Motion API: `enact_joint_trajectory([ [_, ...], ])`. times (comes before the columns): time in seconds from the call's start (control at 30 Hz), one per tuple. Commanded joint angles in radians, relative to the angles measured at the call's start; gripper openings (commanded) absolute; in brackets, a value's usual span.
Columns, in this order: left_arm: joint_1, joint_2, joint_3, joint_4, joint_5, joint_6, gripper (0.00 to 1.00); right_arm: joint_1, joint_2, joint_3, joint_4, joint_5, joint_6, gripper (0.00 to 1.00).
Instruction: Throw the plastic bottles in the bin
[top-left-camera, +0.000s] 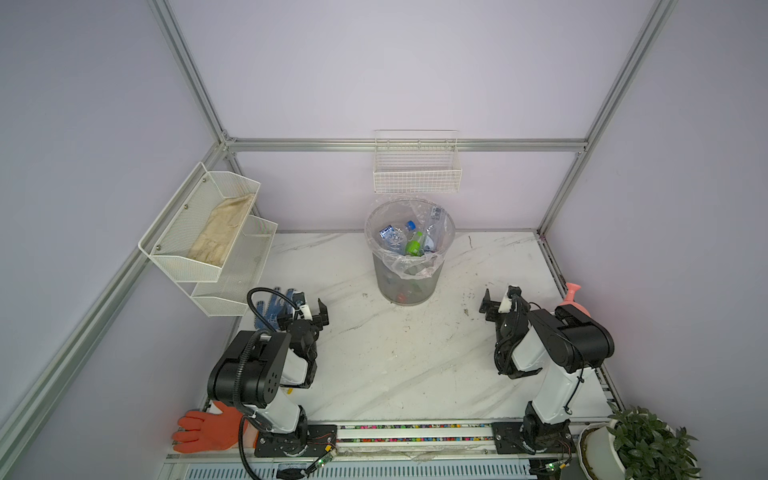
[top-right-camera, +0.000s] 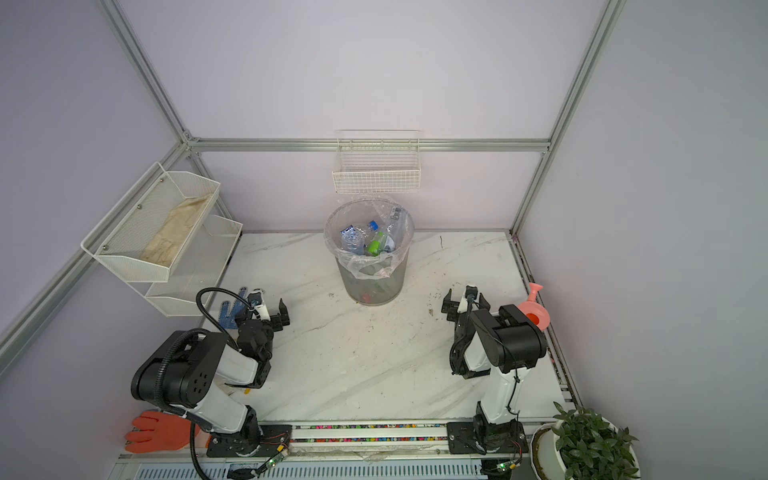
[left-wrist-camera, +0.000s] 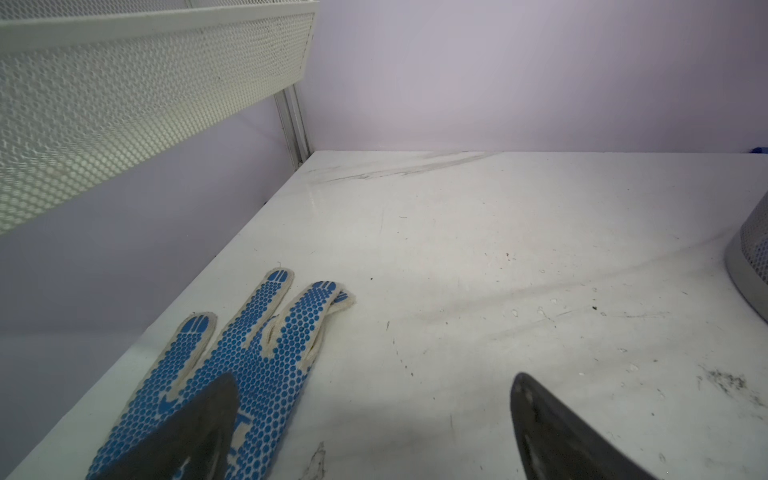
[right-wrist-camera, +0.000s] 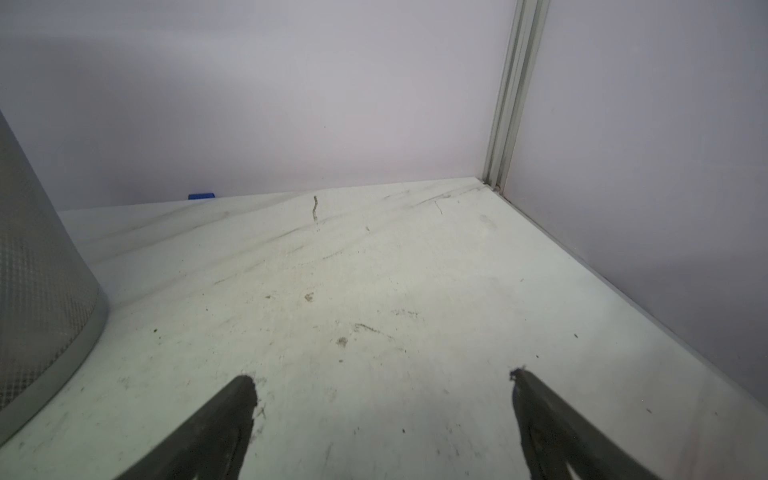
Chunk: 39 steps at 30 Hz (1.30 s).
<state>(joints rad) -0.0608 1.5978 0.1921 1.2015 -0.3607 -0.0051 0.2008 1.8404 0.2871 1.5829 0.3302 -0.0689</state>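
Both top views: bin (top-left-camera: 405, 286) (top-right-camera: 370, 286) stands at upper centre of frame, on the bench (top-left-camera: 395, 353) near the back wall, under a white wire basket (top-left-camera: 417, 174). The plastic bottles (top-left-camera: 395, 237) (top-right-camera: 353, 240) lie heaped inside the bin, clear with blue caps and labels. One green bottle (top-left-camera: 414, 246) is among them, and more colours show dimly through the grey wall lower down.

At lower left of centre, left fingers (top-left-camera: 322, 311) (top-right-camera: 283, 309) are spread with nothing between them, next to a blue-dotted glove (top-left-camera: 270, 309). At right of centre, right fingers (top-left-camera: 485, 302) (top-right-camera: 447, 301) are also spread and empty. A pink watering can (top-left-camera: 575, 305) is just behind that arm, by the bench's right edge. A mesh shelf (top-left-camera: 199, 224) on the left wall holds a beige cloth (top-left-camera: 224, 232). An orange glove (top-left-camera: 203, 430) is at lower left and a potted plant (top-left-camera: 648, 440) at lower right.

Left wrist: left fingers (left-wrist-camera: 199, 428) are wide apart, dark tips over the bench. One tip overlaps the blue-dotted glove (left-wrist-camera: 257, 353) in view, but is not touching it. The bin's (left-wrist-camera: 752, 266) textured wall sits at the edge of view, well apart from the tips. The mesh shelf (left-wrist-camera: 124, 104) hangs overhead.

Right wrist: right fingers (right-wrist-camera: 208, 432) are spread with scuffed bench (right-wrist-camera: 374, 270) between them. The bin (right-wrist-camera: 37, 270) wall is near one tip and not touching it. Bottles are hidden here.
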Motion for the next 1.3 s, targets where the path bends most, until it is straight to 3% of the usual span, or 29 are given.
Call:
enact_joint_trajectory([
  [0.0,0.015,-0.037,0.148,-0.206,0.028,-0.002,1.0,-0.01,-0.031,0.091,-0.024,0.004,-0.015,0.97],
  [0.1,0.038,-0.024,0.189,-0.256,0.051,-0.022,1.0,-0.038,-0.044,0.148,-0.167,-0.027,0.019,0.97],
  [0.3,0.05,-0.02,0.194,-0.258,0.071,-0.025,1.0,-0.064,-0.045,0.169,-0.214,-0.034,0.05,0.97],
  [1.27,0.049,-0.027,0.182,-0.245,0.073,-0.026,1.0,-0.065,-0.052,0.164,-0.21,-0.005,0.05,0.97],
])
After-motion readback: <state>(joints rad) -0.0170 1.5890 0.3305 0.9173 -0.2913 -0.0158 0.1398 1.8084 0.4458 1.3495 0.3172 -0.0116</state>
